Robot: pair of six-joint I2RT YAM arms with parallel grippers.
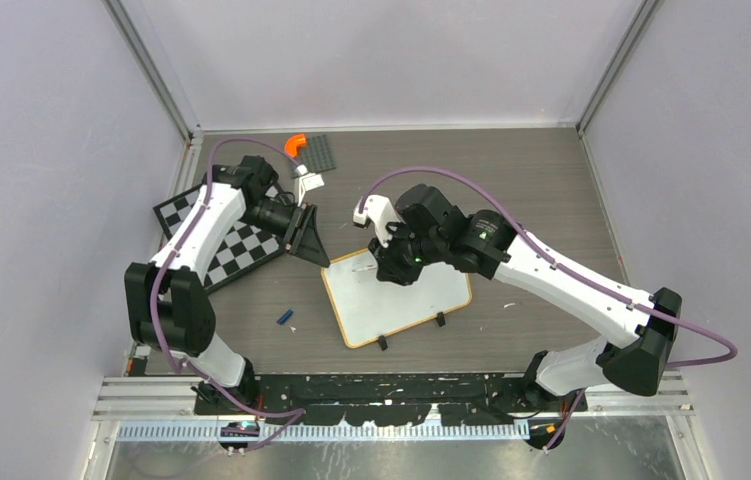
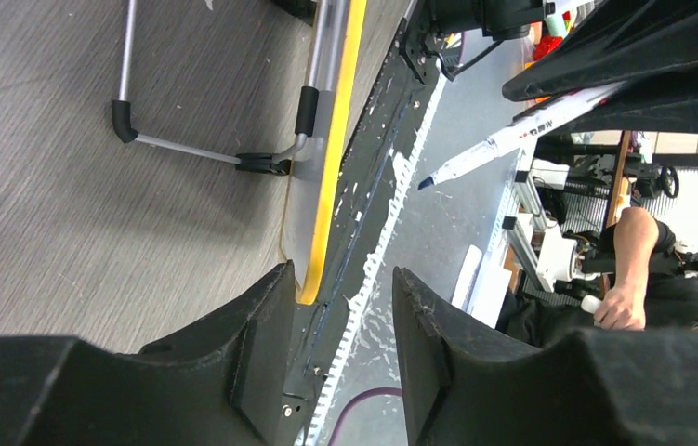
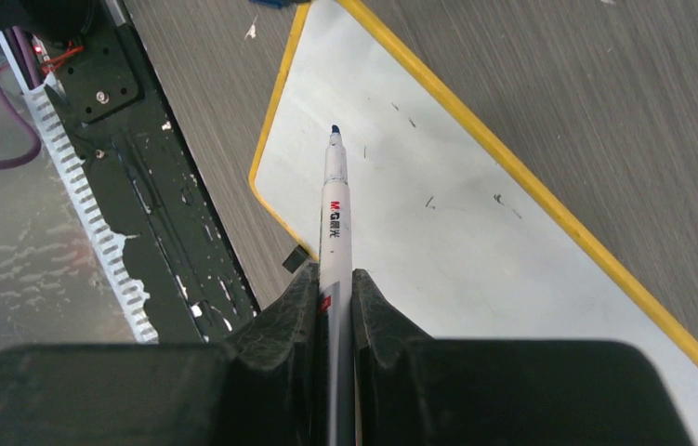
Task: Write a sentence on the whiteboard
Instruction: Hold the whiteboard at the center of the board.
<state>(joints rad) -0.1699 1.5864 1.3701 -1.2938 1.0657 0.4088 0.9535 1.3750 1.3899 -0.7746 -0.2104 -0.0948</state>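
The whiteboard (image 1: 421, 300) stands propped at a slant on a wire stand, white with a yellow-orange rim (image 2: 334, 149) and small black feet (image 2: 261, 163). My right gripper (image 1: 392, 264) hangs over its far left part, shut on a white marker (image 3: 333, 216). The marker's blue tip points down at the board face (image 3: 456, 232); I cannot tell whether it touches. No sentence shows on the board, only a few small dark flecks. My left gripper (image 1: 309, 236) stands open and holds nothing, just left of the board's far left corner. That corner shows just past its fingertips (image 2: 270, 288).
A blue marker cap (image 1: 284, 316) lies on the table left of the board. A black-and-white checkered board (image 1: 223, 245) sits under my left arm. An orange piece (image 1: 295, 143) and a grey plate (image 1: 319, 150) lie at the back. Grey walls enclose the table.
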